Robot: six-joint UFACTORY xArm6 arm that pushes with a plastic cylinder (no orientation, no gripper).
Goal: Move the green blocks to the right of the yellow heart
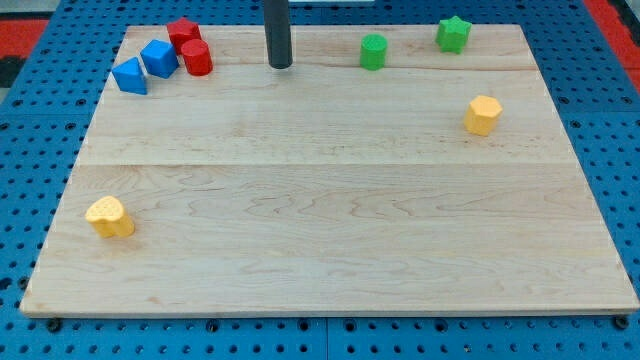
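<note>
Yellow heart (109, 216), 1, low left; blue blocks, 2 (130, 76) (159, 58); red blocks, 2 (183, 33) (196, 58); my tip (280, 65), 1, bare rod, no jaws; green cylinder (373, 51), green star (453, 34), top right; yellow hexagon (482, 114), 1; no legible writing

A pale wooden board (330, 230) lies on blue pegboard (40, 120).

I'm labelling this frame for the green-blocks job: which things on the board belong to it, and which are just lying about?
In the job:
- green cylinder and green star, at the view's top
- yellow heart, lower left
- my tip, left of the green cylinder, apart from it

Lying about:
- yellow hexagon, right
- two blue blocks and two red blocks, top left
</note>
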